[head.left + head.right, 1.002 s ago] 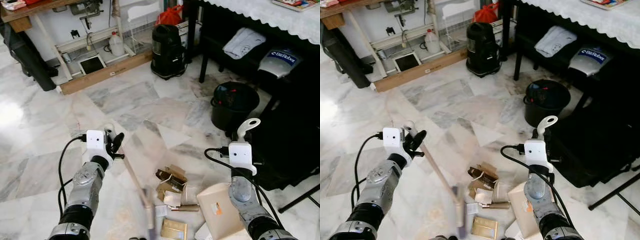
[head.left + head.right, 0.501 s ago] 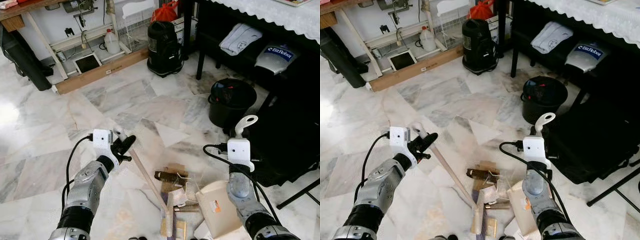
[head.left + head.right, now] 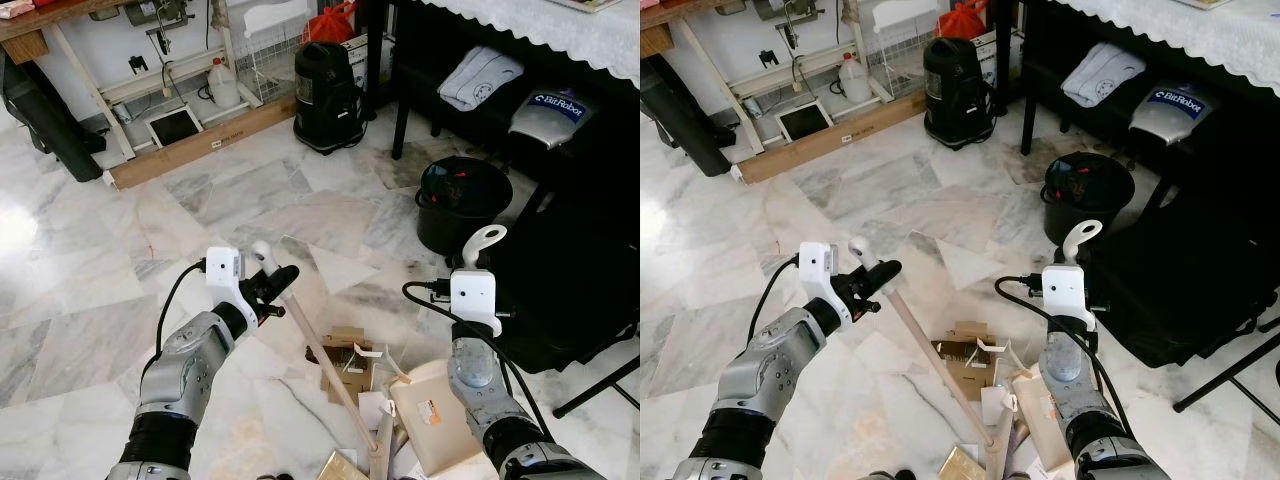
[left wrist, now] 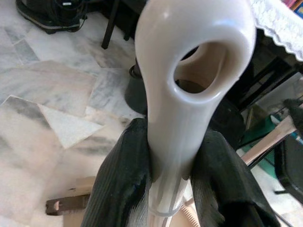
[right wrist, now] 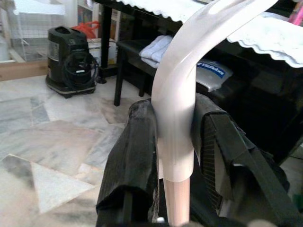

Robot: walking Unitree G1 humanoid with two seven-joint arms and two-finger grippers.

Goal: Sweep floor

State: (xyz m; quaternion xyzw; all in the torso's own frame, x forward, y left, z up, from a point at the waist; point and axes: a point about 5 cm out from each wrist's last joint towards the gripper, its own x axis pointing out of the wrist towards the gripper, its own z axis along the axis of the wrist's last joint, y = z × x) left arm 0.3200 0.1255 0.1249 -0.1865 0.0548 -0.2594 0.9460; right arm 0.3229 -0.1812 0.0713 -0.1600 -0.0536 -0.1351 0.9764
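Note:
My left gripper (image 3: pixel 268 292) is shut on a wooden broom handle (image 3: pixel 325 362) just below its white looped end (image 4: pixel 191 66). The stick slants down to the broom head (image 3: pixel 380 452), which rests against a pile of cardboard scraps (image 3: pixel 345 358) on the marble floor. A beige dustpan (image 3: pixel 435 420) lies right beside that pile. Its upright handle with a white loop (image 3: pixel 483 245) is clamped in my right gripper (image 5: pixel 173 142), which is shut on it; black fingers (image 5: pixel 130 151) press both sides.
A black bucket (image 3: pixel 463 205) stands ahead of the dustpan, by a dark table leg (image 3: pixel 405 110). A black bag (image 3: pixel 580 280) sits close on the right. Farther back are a black vacuum (image 3: pixel 330 85) and a wooden plank (image 3: pixel 210 145). Open marble floor (image 3: pixel 90 290) lies to the left.
The left gripper swung the broom rightward, and its head pushed the scraps against the dustpan. The right gripper and dustpan stayed nearly still.

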